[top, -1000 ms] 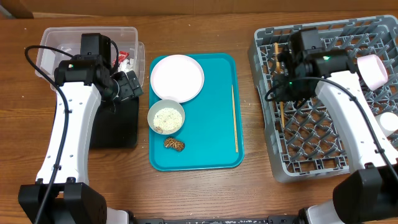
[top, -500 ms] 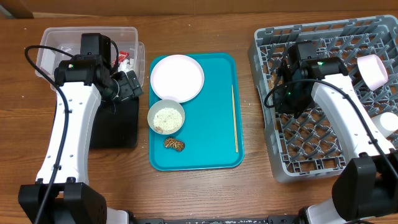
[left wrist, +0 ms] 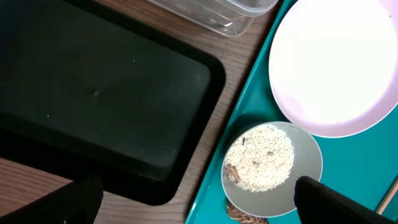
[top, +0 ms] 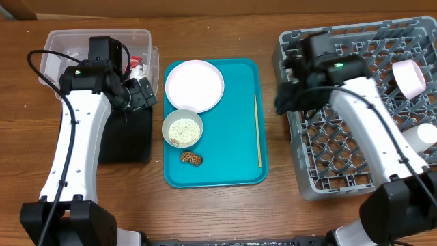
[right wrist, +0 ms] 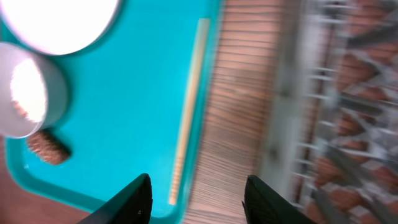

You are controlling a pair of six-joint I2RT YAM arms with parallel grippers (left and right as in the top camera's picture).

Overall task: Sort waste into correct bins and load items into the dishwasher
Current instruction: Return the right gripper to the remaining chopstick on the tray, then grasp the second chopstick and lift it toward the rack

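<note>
One wooden chopstick (top: 257,130) lies along the right side of the teal tray (top: 235,89); it also shows in the right wrist view (right wrist: 189,106). My right gripper (top: 285,99) is open and empty, over the strip of table between the teal tray and the grey dish rack (top: 355,147). My left gripper (top: 140,94) is open and empty, above the black tray (top: 126,140) and next to the rice bowl (top: 182,128). The white plate (top: 194,85) and the brown lump (top: 191,158) are on the teal tray. The red wrapper (top: 134,61) lies in the clear tub (top: 68,48).
A pinkish cup (top: 408,76) and a white bowl (top: 427,137) sit at the rack's right side. In the left wrist view the black tray (left wrist: 93,93) fills the left, with the rice bowl (left wrist: 261,158) and plate (left wrist: 336,62) to its right. Wooden table lies all around.
My right arm has swung left from over the rack's interior to its left edge, toward the teal tray. The chopstick it stood over in the rack is now hidden. The left arm has not moved.
</note>
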